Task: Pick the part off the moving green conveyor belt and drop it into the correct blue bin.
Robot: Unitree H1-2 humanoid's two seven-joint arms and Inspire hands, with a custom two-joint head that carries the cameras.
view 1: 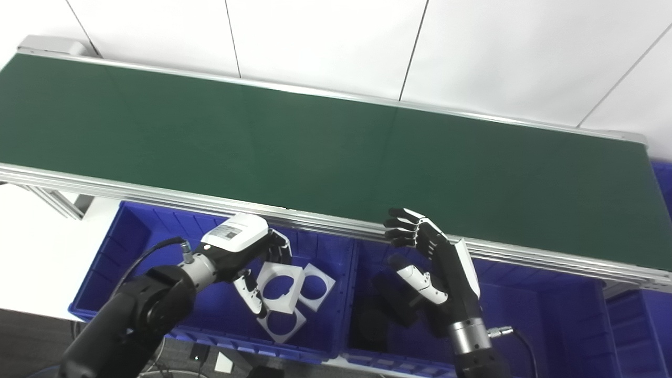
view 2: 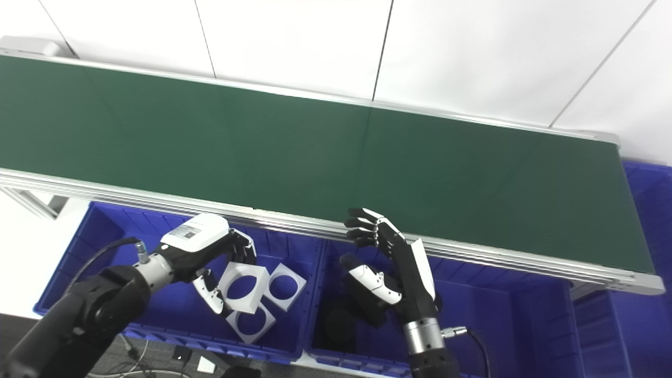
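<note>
Over bins: left robot hand point(view 1: 247, 247) closed, maybe empty; right robot hand point(view 1: 428, 262) open.

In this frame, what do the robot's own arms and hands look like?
Both arms are glossy black with silver metal wrist collars, each with a black cable plugged in near the wrist. The left hand has a white back shell carrying a printed label, with black fingers and a white-tipped thumb. The right hand is black with white finger and thumb panels.
</note>
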